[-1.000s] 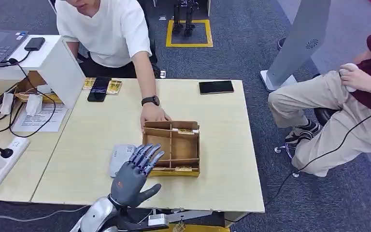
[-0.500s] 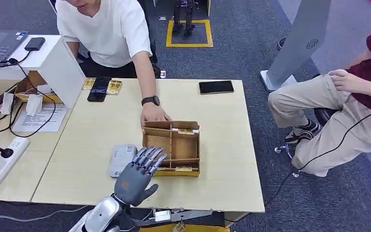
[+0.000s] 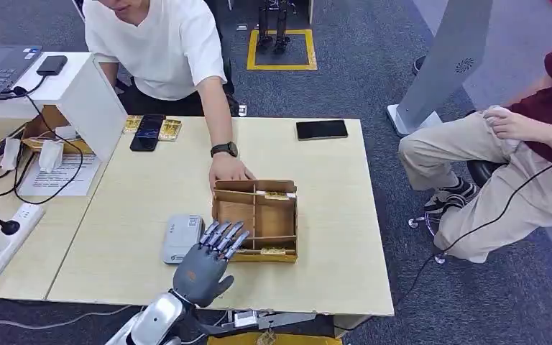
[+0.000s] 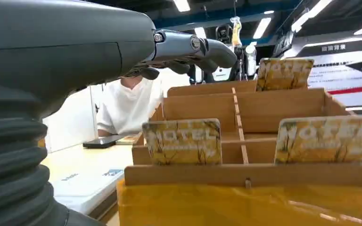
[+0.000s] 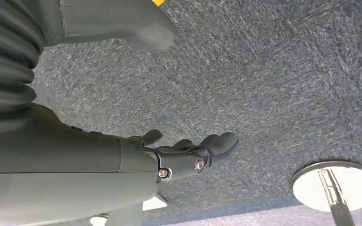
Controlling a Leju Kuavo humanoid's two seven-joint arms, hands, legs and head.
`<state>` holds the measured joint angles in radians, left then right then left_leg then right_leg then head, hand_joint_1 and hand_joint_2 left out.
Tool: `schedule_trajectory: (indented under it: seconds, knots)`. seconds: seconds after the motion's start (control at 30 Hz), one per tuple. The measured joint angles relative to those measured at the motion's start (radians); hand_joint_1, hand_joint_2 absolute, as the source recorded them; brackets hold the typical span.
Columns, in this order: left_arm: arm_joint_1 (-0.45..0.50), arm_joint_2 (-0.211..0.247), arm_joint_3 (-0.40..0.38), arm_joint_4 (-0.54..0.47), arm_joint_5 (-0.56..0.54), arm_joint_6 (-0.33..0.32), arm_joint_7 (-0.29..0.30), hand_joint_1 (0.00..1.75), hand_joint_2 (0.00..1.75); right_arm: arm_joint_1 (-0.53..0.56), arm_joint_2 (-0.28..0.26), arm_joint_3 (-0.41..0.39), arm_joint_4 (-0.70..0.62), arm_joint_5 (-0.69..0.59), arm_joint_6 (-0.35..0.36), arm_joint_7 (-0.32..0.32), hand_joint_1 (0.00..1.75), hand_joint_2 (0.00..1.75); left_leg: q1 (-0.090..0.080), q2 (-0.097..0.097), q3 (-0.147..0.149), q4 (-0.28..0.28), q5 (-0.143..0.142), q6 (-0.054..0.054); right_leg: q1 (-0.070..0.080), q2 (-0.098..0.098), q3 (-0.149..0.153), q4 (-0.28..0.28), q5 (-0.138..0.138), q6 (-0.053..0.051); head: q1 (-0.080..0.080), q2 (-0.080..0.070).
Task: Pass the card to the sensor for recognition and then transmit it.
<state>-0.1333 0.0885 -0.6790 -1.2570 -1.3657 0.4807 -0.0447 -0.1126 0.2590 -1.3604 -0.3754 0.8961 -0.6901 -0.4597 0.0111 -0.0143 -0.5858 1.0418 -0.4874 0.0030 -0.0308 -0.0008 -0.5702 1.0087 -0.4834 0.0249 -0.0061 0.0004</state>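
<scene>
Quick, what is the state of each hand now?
Left hand: open, holding nothing, fingers spread near the brown cardboard box.
Right hand: open, holding nothing.

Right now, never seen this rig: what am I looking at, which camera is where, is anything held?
It is a humanoid robot with two arms ending in many-fingered hands. The head view looks down from high on its body onto a wooden table. On it stand a cardboard box with compartments holding yellow hotel cards, a grey card sensor beside the box, and two phones further back. The left hand hovers at the box's near edge, fingers spread, holding nothing. A person's hand rests at the box's far corner. The left wrist view sits just behind that hand, looking level across the cards. The right wrist view shows the right hand hanging empty over carpet.
</scene>
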Motion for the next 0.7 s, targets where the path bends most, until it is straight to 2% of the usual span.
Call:
schedule_trajectory:
  seconds: [0.3, 0.7]
  knots:
    - [0.001, -0.017, 0.000, 0.030, -0.044, -0.010, 0.078, 0.00, 1.75, 0.009, 0.000, 0.029, -0.001, -0.024, 0.000, 0.019, 0.00, 1.75, 0.000, 0.000, 0.000, 0.000, 0.000, 0.000, 0.000, 0.000, 0.000, 0.000, 0.000, 0.000, 0.000, 0.000]
    - [0.004, -0.022, 0.000, 0.035, -0.057, -0.029, 0.091, 0.00, 1.75, 0.012, 0.000, 0.039, -0.004, -0.031, 0.000, 0.024, 0.00, 1.75, 0.000, 0.000, 0.000, 0.000, 0.000, 0.000, 0.000, 0.000, 0.000, 0.000, 0.000, 0.000, 0.000, 0.000]
